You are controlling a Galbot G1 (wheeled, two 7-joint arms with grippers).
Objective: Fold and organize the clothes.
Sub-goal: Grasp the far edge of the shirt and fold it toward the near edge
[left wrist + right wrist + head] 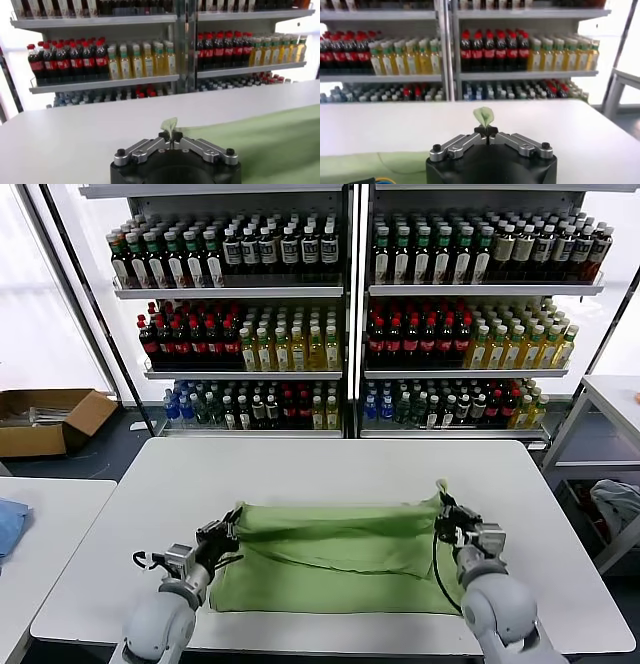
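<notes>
1. Head view: shirt, light green, lay spread across the near half of the white table, partly folded, with its far edge lifted between the two claws. The left gripper was clamped on the shirt's far left corner, and the right gripper was clamped on the far right corner. Shelves of bottles stood behind the table, and a cardboard box sat on the floor to the left.
2. Left wrist view: the left gripper had its fingers together on a small tuft of green cloth, with the shirt trailing away over the table.
3. Right wrist view: the right gripper was pinched shut on a green tuft of the shirt, above the table.
</notes>
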